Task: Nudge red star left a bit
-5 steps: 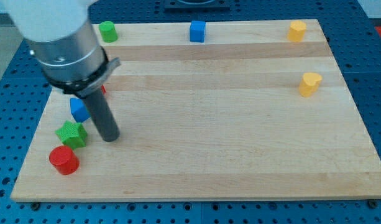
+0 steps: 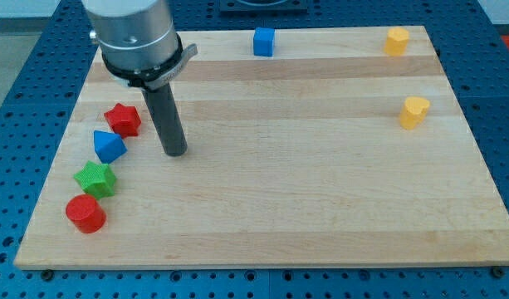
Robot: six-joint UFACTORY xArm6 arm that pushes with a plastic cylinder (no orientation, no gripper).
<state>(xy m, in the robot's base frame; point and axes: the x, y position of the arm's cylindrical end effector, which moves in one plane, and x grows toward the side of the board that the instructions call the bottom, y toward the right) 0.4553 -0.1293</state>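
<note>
The red star (image 2: 123,120) lies on the wooden board (image 2: 304,191) near its left edge. My tip (image 2: 176,152) rests on the board to the right of the star and slightly lower in the view, with a gap between them. The rod rises from the tip to the arm's grey body (image 2: 138,37) at the view's top left. A blue triangular block (image 2: 109,146) sits just below and left of the red star.
A green star (image 2: 95,178) and a red cylinder (image 2: 85,213) lie below the blue triangular block along the left edge. A blue cube (image 2: 263,41) and a yellow block (image 2: 396,41) sit along the top edge. A yellow heart-like block (image 2: 414,112) is at the right.
The arm has moved up and to the right, and my tip with it. The red star, mostly hidden by the arm before, now shows fully; the green block at top left is now covered.
</note>
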